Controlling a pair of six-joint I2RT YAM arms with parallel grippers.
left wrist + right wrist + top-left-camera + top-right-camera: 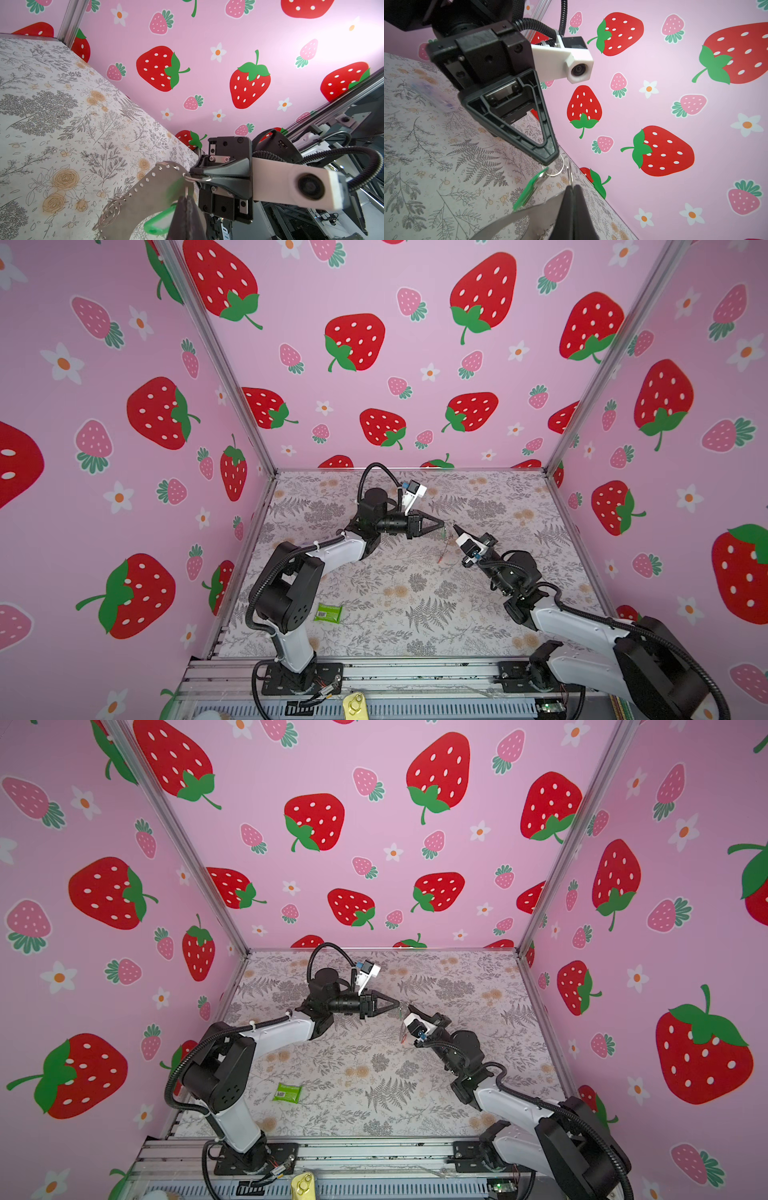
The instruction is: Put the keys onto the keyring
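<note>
The step in hand seems to be the threading itself: both end effectors meet in the air above the surface (415,614), tip almost against tip. The left end effector (441,526) is closed on the metal ring (559,166) from which the green key (529,190) hangs. The right end effector (454,526) is closed on a thin ring (197,178), which I judge to belong to the keyring (149,195), though the link is not clear. The mauve strap of the keyring hangs just beside the green key. This key has its ring end up, at the left end effector, and its free end toward the surface; its long axis is steep and a little tilted. The red key (439,560) is lower, and I cannot tell if it hangs or lies. Next, one ring must enter the split of the other, which calls for a small, exact turn.
</note>
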